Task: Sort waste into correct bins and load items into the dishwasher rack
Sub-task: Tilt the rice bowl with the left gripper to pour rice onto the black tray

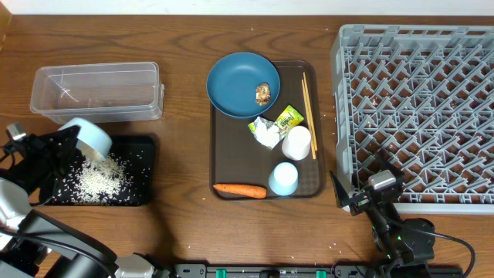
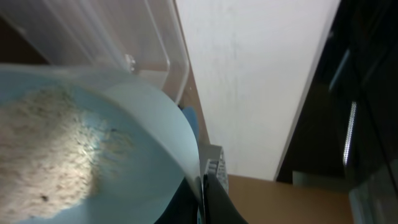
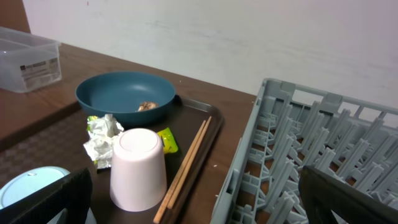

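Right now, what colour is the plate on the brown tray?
The plate is dark blue; it shows best in the overhead view.

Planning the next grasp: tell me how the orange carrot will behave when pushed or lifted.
The carrot lies on its side, round and tapered, so a push would probably roll it. It looks stiff, unlikely to sag. The rim of the serving tray beside it should stop it.

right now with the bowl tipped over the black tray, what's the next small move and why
Probably tilt the pale blue bowl a little further over the black tray. The left gripper is shut on its rim, a rice pile lies in the tray, but the wrist view shows rice clinging inside the bowl.
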You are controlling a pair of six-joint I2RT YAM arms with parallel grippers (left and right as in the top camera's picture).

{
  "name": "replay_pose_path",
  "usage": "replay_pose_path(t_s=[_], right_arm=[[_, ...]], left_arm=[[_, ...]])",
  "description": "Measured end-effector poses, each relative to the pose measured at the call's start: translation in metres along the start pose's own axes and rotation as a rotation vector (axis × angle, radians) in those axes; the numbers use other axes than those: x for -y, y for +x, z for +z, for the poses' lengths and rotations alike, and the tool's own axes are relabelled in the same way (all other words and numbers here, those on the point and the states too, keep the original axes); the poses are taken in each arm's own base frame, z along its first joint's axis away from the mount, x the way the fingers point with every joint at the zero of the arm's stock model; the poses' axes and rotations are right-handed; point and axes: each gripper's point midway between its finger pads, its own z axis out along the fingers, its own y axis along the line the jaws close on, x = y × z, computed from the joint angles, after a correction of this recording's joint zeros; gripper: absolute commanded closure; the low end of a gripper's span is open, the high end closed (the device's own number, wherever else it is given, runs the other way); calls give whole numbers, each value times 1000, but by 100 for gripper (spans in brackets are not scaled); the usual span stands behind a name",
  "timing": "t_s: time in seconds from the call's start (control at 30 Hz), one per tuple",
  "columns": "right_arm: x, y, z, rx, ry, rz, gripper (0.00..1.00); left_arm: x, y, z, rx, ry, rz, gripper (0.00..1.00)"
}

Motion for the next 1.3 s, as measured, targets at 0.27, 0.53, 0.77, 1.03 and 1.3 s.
replay_pose_path(t_s=[0.27, 0.53, 0.77, 1.03, 1.3], right_arm=[[0, 0, 0, 0, 0, 0, 1], [0, 0, 0, 0, 0, 0, 1], [0, 0, 0, 0, 0, 0, 1], [0, 0, 0, 0, 0, 0, 1], [0, 0, 0, 0, 0, 0, 1]], left_arm=[[-22, -7, 3, -3, -18, -77, 94], [-52, -12, 16, -64, 71, -200, 94], [-57, -11, 20, -95, 143, -261, 94], [-53, -2, 19, -117, 167, -349, 94], [-52, 1, 18, -123, 168, -391, 94]])
